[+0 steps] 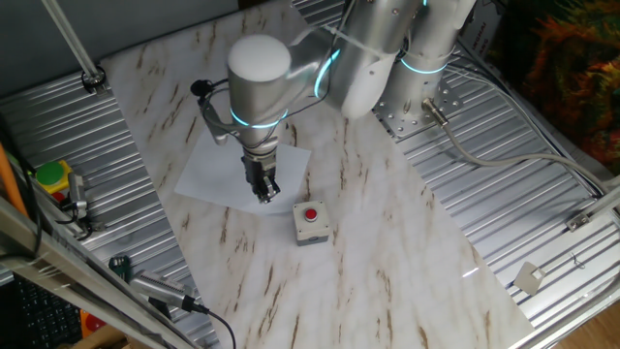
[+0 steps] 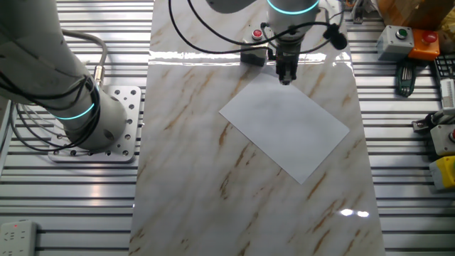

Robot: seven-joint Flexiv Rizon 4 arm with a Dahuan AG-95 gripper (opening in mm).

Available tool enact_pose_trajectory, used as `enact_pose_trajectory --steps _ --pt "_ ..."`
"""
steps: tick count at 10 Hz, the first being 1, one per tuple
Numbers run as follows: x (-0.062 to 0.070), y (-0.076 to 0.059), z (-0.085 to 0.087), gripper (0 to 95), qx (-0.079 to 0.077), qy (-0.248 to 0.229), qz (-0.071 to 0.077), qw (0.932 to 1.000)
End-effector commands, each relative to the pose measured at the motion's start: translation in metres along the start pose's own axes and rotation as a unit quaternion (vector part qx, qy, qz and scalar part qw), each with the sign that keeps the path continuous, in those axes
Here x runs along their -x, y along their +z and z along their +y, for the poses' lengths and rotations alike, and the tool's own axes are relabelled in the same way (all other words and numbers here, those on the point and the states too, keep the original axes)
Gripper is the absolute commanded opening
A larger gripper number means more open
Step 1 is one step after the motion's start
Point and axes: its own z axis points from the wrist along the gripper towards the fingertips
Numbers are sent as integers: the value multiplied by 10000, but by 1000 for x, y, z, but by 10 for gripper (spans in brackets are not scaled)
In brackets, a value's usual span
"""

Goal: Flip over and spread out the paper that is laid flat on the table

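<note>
Near the grey box with its red button (image 1: 310, 222), one fixed view has the pincer (image 1: 263, 194) pointing down at the paper's (image 1: 218, 170) corner, presumably to pick up that edge. Across the desk (image 2: 199, 178), the other fixed view shows the sheet flat; I cannot tell how wide the fingers stand.

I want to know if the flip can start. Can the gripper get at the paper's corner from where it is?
Probably yes. The gripper hangs right over the paper's corner nearest the grey button box, and nothing lies between them. Whether it touches the sheet is unclear.
</note>
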Motion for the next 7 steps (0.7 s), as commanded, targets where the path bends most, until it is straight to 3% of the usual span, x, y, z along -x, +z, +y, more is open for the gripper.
enact_pose_trajectory --steps 1,7 --pt "1 3 1 190 -8 73 66 10000" --pt "1 3 1 190 28 509 73 9987"
